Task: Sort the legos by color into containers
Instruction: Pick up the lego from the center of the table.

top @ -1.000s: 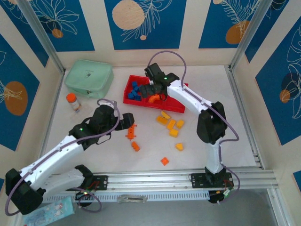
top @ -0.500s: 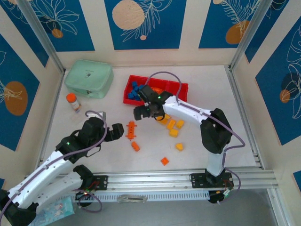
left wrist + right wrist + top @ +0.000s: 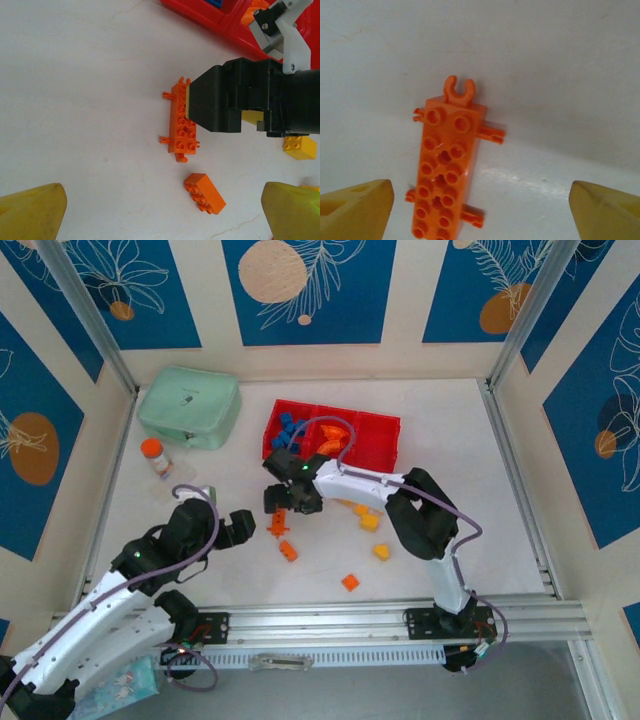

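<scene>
Orange lego strip (image 3: 447,165) lies flat on the worktop (image 3: 500,490), directly beneath the right hand (image 3: 283,504).
Right hand spread wide and empty, fingers flanking the strip's narrow width, its long axis crossing their closing line; left hand (image 3: 246,528) open nearby; red tray (image 3: 397,440) just beyond.

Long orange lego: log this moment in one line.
long orange lego: flat on table | right gripper: open, above it | left gripper: open

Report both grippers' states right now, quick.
Left gripper: open, holding nothing.
Right gripper: open, fingertips wide on either side of the long orange lego, not gripping it.
</scene>
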